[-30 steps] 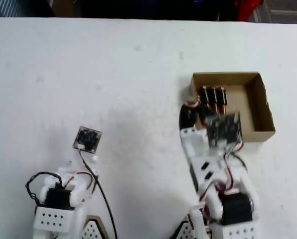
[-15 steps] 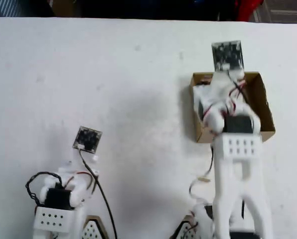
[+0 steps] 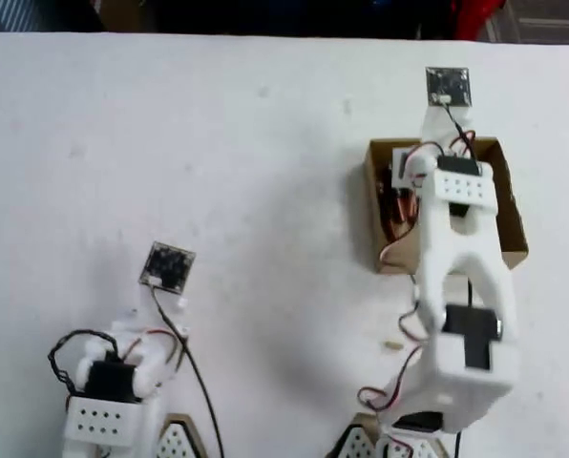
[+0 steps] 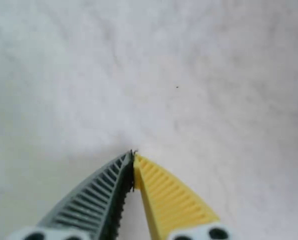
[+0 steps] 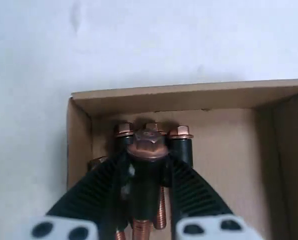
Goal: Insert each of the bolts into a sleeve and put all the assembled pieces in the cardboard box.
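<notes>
Where the white right arm [image 3: 456, 248] is extended over the open brown cardboard box [image 3: 510, 232], the black-fingered right gripper [image 5: 147, 162] is seen clamped on one assembled piece [image 5: 147, 146], a copper-coloured hex-head bolt seated in a black cylindrical sleeve. The held piece is positioned within the box, its head directed at the far wall [image 5: 189, 97]. Further assembled pieces [image 5: 180, 142] are laid side by side behind it, their heads close to that wall, in the corner of the box. The left gripper [image 4: 133, 159], one finger grey and one yellow, is pressed together tip to tip over the plain white table [image 4: 199, 70], well apart from the box.
</notes>
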Action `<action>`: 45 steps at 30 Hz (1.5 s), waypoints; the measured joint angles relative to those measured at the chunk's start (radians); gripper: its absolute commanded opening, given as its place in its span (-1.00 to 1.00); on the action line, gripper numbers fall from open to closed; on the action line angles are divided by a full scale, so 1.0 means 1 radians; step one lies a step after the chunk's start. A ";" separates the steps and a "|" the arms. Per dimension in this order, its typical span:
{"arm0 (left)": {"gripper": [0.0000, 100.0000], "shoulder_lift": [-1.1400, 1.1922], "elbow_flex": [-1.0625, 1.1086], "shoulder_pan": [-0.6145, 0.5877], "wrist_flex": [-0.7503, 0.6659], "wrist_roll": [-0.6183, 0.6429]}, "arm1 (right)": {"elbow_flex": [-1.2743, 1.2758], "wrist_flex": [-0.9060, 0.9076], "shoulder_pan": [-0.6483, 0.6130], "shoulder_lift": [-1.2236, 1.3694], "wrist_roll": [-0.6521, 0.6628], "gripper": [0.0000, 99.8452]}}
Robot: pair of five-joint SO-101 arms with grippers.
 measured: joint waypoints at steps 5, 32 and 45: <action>-0.95 0.000 0.000 0.000 0.000 0.000 | -0.123 -0.006 0.018 0.149 0.000 -0.96; -0.95 0.000 0.000 0.000 0.000 0.000 | -0.371 -0.011 0.087 0.427 0.124 -0.53; -0.95 0.000 0.000 0.000 0.000 0.000 | -0.371 0.152 0.061 0.293 0.124 -0.53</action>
